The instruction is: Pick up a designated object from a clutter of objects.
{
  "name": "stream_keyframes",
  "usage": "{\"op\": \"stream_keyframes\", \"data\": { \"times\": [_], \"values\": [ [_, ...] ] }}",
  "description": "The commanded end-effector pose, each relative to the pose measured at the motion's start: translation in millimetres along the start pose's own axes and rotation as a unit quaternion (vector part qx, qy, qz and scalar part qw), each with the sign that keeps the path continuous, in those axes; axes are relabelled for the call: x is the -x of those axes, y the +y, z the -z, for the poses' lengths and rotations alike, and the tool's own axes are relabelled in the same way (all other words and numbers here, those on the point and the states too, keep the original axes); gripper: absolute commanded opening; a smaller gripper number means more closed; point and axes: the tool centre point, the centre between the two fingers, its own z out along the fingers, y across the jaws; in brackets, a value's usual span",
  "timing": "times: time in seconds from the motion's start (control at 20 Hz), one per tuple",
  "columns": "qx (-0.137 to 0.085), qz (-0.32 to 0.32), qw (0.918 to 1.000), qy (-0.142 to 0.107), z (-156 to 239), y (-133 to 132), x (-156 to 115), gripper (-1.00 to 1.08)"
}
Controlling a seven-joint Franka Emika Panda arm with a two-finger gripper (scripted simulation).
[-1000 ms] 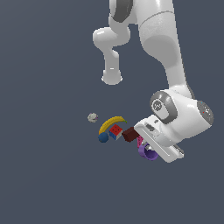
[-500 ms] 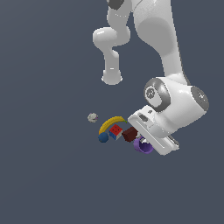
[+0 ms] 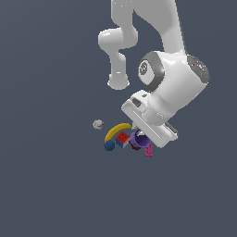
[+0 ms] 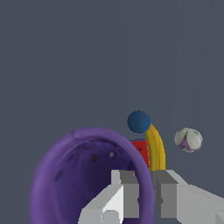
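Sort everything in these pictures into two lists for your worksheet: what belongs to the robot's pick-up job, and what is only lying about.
Belongs to the job:
- purple cup, with one finger inside its rim and one outside
- gripper

Only lying about:
- yellow banana
- red-faced cube
- blue ball
- whitish lump
- pink studded brick
- dark brown block, mostly hidden

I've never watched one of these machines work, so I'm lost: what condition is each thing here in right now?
Purple cup: tipped, mouth towards the wrist camera, its rim between the fingers.
Gripper: fingers astride the cup's rim, closed on it.
Banana: lying curved on the ground.
Colourful cube: resting, red face showing.
Blue ball: resting beside the banana.
Pink brick: lying in view just below the gripper.
Whitish lump: lying apart from the rest.
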Motion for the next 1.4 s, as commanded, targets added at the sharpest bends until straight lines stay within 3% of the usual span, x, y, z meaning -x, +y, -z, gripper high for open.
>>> {"op": "stream_keyframes", "data": {
  "times": [0.0, 0.85, 1.35],
  "values": [
    [-0.001, 0.000, 1.0000, 0.000, 14, 23, -8, -1.00],
    [0.000, -0.002, 1.0000, 0.001, 110, 182, -68, -1.00],
    [0.000, -0.002, 1.0000, 0.003, 153, 245, -93, -1.00]
  ]
}}
